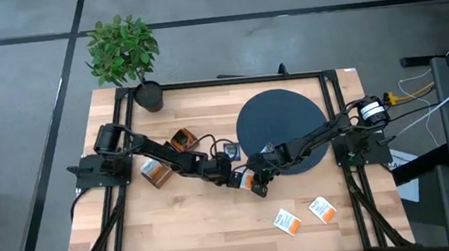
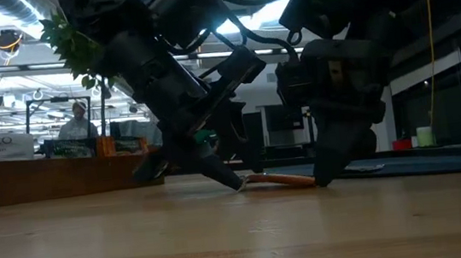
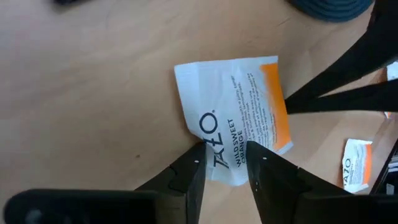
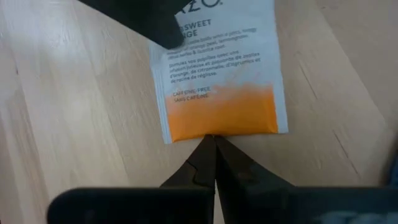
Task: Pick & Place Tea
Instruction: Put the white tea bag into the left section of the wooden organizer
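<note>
High view: the left gripper point(image 1: 243, 179) and right gripper point(image 1: 261, 174) meet at table centre, at about seven o'clock from the dark disc point(image 1: 282, 130), with the sachet point(image 1: 253, 180) between them. Left wrist view: the sachet point(image 3: 236, 118) lies flat, its white end between the left fingers point(image 3: 193, 171), which stand parted astride it, not clamped. Right wrist view: the right gripper point(image 4: 214, 146) is clenched, tips touching the orange edge; both arms are equally near.

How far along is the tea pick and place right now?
Done: one sachet placed in the wooden box. In hand: both grippers meet at one white sachet with an orange band lying on the wooden table; left gripper straddles its white end, right gripper is shut at its orange edge. Left: two similar sachets lie loose near the table's front.
</note>
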Controlling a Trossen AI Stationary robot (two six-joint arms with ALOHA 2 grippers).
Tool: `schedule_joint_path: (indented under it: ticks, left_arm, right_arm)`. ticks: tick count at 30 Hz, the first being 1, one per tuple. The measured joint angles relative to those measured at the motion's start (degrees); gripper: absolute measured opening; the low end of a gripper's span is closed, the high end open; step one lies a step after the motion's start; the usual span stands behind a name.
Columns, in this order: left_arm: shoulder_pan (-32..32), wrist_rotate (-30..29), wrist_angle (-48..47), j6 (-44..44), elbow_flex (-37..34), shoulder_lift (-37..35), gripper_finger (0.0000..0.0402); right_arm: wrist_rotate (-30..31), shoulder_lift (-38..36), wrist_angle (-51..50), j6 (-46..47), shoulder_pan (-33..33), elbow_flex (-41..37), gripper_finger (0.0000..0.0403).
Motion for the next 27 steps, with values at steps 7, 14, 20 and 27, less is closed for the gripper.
schedule_joint_path:
  ticks: [7, 14, 20, 27]
  left_arm:
    - [0.5, 2.1, 8.6, -2.2, 0.1, 4.1, 0.0043]
    - [0.4, 2.5, 6.7, 1.2, 0.0, 2.3, 0.0004]
    - [0.3, 1.6, -2.0, 4.9, -0.2, -1.3, 0.0003]
    - [-0.1, -0.7, -10.2, 9.8, -0.3, -7.8, 0.0003]
  right_arm:
    - [-0.2, 0.0, 0.1, 0.2, 0.0, 0.0, 0.0004]
    - [-0.3, -0.1, -0.1, 1.6, 0.0, 0.0, 0.0011]
    - [-0.9, -0.1, -0.2, 1.7, 0.0, 0.0, 0.0012]
    - [-3.0, -0.1, -0.6, 1.7, 0.0, 0.0, 0.0013]
